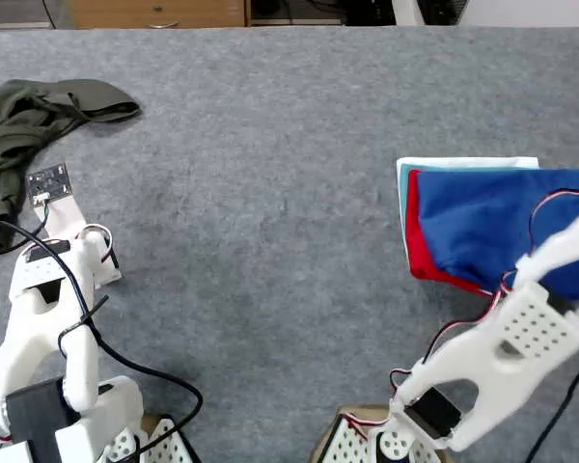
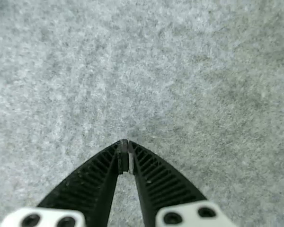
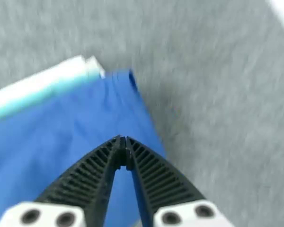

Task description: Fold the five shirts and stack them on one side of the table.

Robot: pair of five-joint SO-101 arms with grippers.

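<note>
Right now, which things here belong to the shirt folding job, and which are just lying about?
Part of the job:
- crumpled green shirt
- folded stack, blue shirt on top
- left gripper and right gripper, both shut

Just lying about:
- black cable beside the left arm
- wooden drawers beyond the table

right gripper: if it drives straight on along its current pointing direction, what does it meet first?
Probably the folded blue shirt. The shut right gripper sits over it, aimed down at the cloth. The gap to the fabric is unclear.
</note>
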